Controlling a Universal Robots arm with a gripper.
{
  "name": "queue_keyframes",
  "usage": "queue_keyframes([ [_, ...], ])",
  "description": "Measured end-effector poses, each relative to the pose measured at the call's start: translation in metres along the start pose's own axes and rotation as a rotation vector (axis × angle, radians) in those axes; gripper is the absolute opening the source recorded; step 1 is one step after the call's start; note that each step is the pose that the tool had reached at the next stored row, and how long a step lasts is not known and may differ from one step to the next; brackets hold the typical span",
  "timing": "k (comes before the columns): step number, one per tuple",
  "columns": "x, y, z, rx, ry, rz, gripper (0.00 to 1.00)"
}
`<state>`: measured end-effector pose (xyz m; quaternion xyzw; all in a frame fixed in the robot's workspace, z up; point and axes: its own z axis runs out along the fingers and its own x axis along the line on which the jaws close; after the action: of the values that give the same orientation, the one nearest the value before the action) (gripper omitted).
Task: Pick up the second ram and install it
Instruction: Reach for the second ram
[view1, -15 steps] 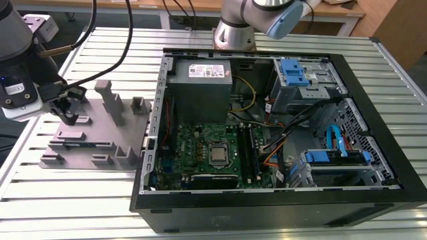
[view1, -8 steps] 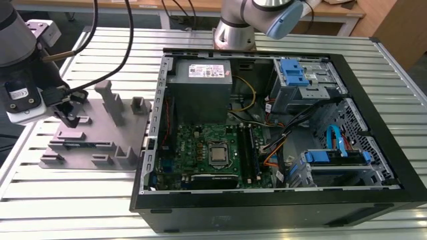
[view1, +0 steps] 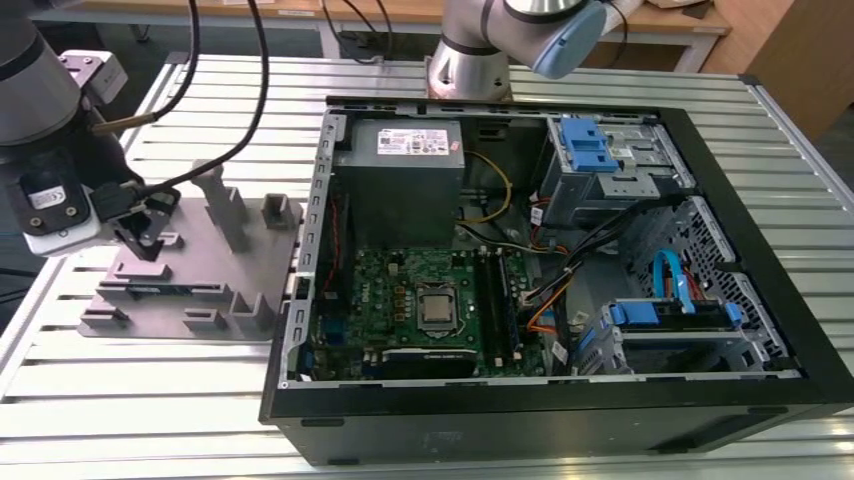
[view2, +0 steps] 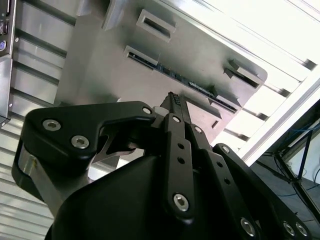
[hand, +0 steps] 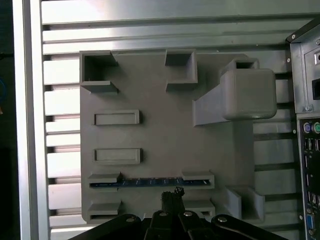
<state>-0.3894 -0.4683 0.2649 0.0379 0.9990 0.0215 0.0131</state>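
The desk is silver, striped all over by parallel ribbed slats. The holder is a plain matte grey. The second ram shows as a thin blue-green strip with darker patches along it. The pincer is black, with silver screw heads. The computer case is black, the motherboard green and the power supply grey. The drive bracket is bright blue, and the cables are yellow, orange and black.
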Motion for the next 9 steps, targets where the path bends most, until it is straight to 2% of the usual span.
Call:
queue_keyframes([
  [9,0.0005,-0.0005,0.0113,0.0001,0.0001,0.0,0.11],
])
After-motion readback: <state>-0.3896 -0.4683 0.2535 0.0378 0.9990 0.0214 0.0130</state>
